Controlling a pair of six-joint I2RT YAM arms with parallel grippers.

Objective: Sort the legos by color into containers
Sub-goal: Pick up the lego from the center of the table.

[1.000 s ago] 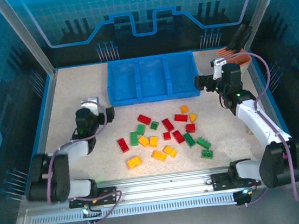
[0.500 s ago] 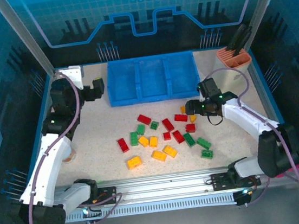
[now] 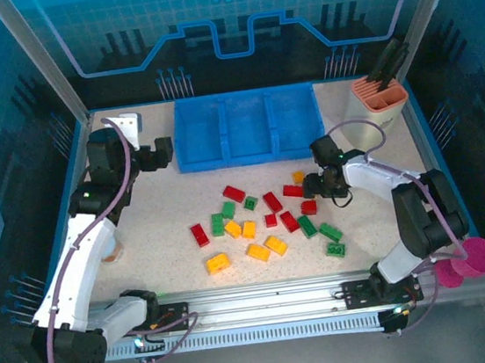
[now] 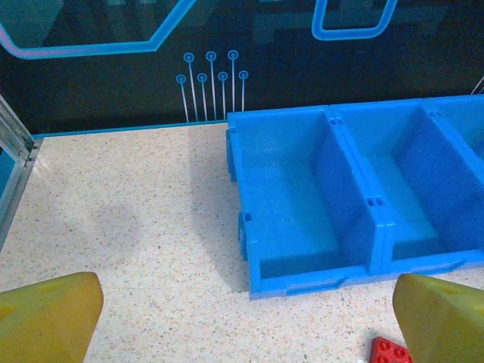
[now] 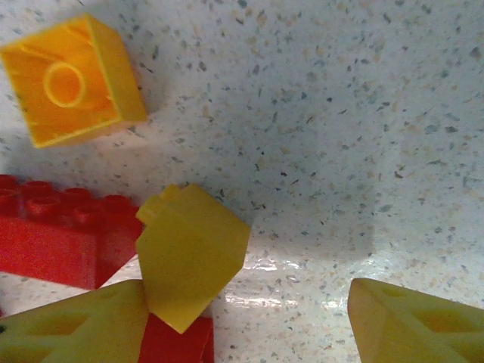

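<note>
- The shallow blue plastic tray (image 3: 248, 157) lies just ahead of the left gripper (image 3: 164, 153). Its three side-by-side compartments all show bare blue floors, and the wrist view looks straight into the nearest one (image 4: 318, 283).
- The left gripper (image 4: 242, 321) hangs over the speckled table (image 4: 128, 219) with its yellow fingers spread wide, gripping nothing. One red brick (image 4: 389, 352) peeks in by its right fingertip.
- The right gripper (image 3: 314, 188) is low at the far right edge of the scatter, partly open and closing.
- The legos (image 3: 272, 202), red, green and yellow-orange studded plastic bricks, lie loose on the table between the two grippers.
- A small yellow brick (image 5: 189, 253) sits tilted on edge, touching the right gripper's left finger (image 5: 76, 325) and overlapping a red oblong brick (image 5: 60, 238).
- An orange-yellow square brick (image 5: 72, 79) lies beyond, underside up.
</note>
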